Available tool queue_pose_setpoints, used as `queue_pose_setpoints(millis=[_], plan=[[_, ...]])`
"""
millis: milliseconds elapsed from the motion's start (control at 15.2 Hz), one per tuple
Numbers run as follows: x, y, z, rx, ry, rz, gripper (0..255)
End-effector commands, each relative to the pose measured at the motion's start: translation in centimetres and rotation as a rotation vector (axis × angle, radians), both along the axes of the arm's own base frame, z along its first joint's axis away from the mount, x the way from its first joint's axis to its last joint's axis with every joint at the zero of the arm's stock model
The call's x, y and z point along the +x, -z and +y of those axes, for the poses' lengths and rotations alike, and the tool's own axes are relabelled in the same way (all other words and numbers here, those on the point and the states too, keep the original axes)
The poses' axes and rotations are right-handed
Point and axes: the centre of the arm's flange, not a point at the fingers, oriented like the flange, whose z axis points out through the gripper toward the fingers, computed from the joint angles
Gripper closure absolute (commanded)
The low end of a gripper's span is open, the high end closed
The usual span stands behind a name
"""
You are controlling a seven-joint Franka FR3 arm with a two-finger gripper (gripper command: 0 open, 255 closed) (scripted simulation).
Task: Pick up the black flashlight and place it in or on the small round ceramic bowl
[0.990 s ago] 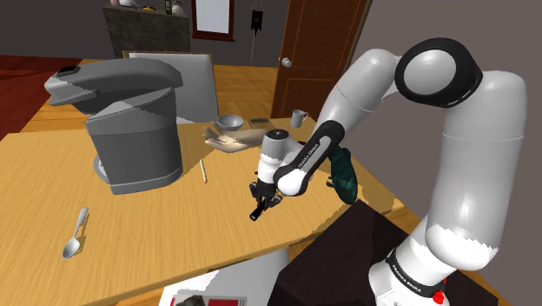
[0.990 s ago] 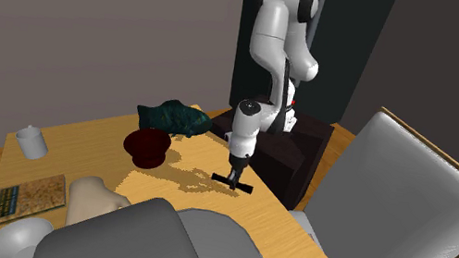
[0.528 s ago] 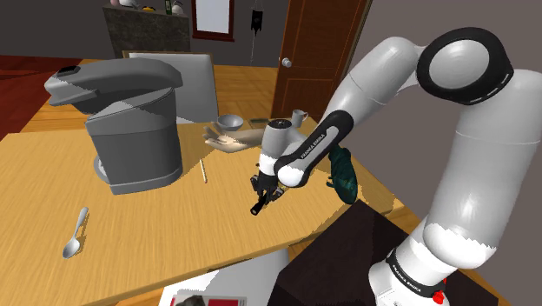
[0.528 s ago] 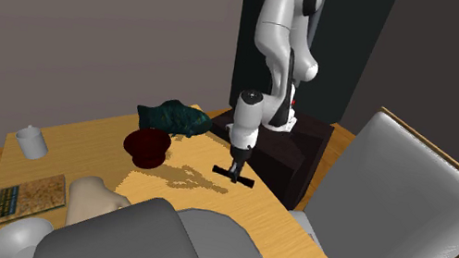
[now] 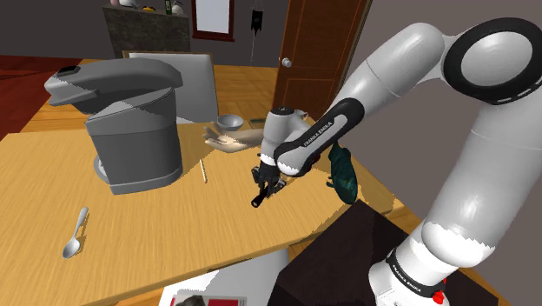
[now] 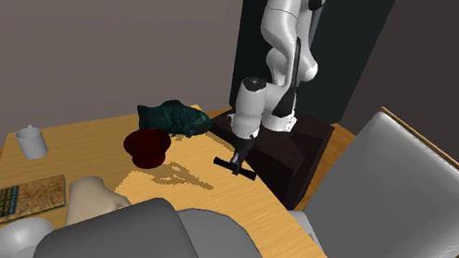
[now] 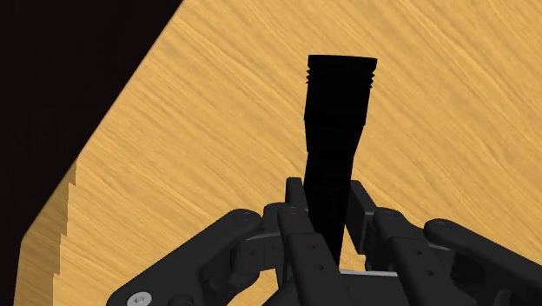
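Wooden desk [image 5: 174, 228] with kitchen odds and ends

A big grey coffee maker [image 5: 135, 130] stands on the desk. A spoon [image 5: 76, 233] lies well apart from it toward the shoulder view's lower left, and a thin wooden stick [image 5: 204, 170] lies just beside its base. A white cup [image 5: 299, 116] sits at the far edge before a brown door [image 5: 321, 52]. A dark teal lump [image 6: 173, 117] rests near the desk's edge, and a grey chair [image 6: 420, 217] stands alongside.

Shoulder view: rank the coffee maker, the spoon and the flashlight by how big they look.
Largest: grey coffee maker, by far.
Then: spoon.
Smallest: black flashlight, but the gripper covers part of it and the spoon lies nearer the camera, so the order of these two is unsure.
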Motion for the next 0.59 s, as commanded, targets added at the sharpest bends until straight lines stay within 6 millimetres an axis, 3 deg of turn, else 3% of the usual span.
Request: queue_pose_setpoints(millis=[0, 528], plan=[[0.0, -1.0, -0.1, 0.000, 0.000, 0.000, 255], [0.0, -5.3, -0.1, 0.000, 0.000, 0.000, 255]])
